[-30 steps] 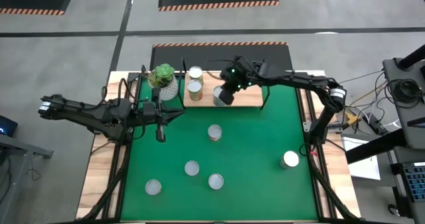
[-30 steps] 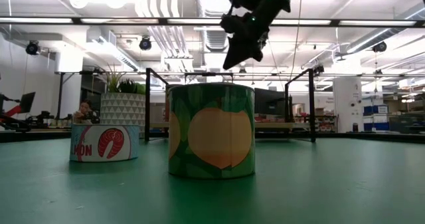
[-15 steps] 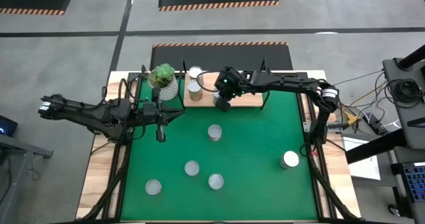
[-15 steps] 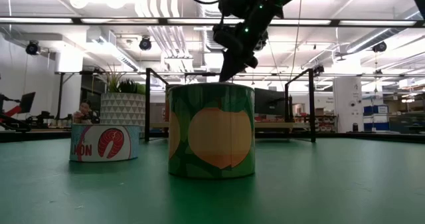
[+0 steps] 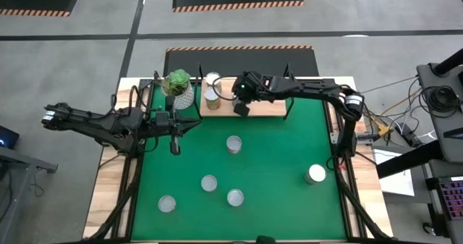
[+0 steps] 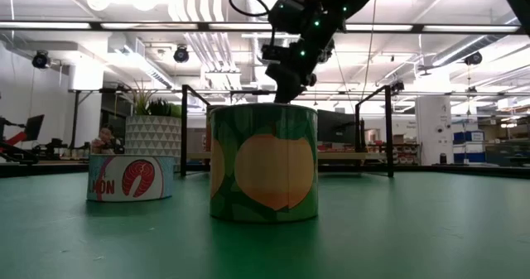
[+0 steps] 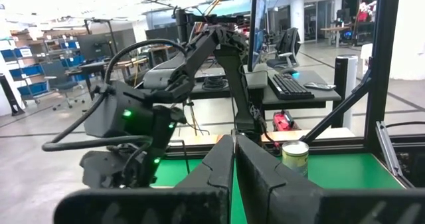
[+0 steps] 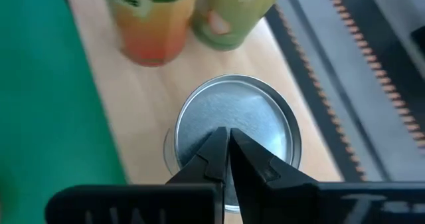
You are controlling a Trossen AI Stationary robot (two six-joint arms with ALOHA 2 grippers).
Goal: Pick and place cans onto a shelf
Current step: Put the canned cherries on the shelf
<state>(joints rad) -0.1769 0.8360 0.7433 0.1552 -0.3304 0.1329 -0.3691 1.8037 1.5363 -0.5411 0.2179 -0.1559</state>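
The shelf (image 5: 271, 108), a light-wood board with black posts, stands at the far middle of the green mat. Two cans (image 5: 211, 94) stand at its left end, and a third can (image 8: 259, 117) with a silvery top stands beside them. My right gripper (image 8: 226, 136) is shut and slants down over that third can's top. Several more cans (image 5: 234, 143) stand upright on the mat. My left gripper (image 5: 174, 144) hangs shut over the mat's left part, holding nothing. My right gripper's shut fingertips (image 8: 216, 144) stand over the middle of the can's round top (image 8: 265, 111), coming from above at a slant. The can stands upright on the shelf board (image 8: 136, 117). Whether the tips touch the top I cannot tell.
A white pot with a green plant (image 5: 179, 87) stands just left of the shelf. In the low view a can with a peach label (image 6: 263, 163) and a low can with a salmon label (image 6: 131, 178) stand close. One can (image 5: 316, 174) stands near the right edge.
My right gripper has sunk toward the can on the shelf and drifted a little toward the table's left edge. It has tipped further down and rolled about its own line. It has stayed shut. The can under it has shifted back a little on the shelf; the other cans have kept their places.
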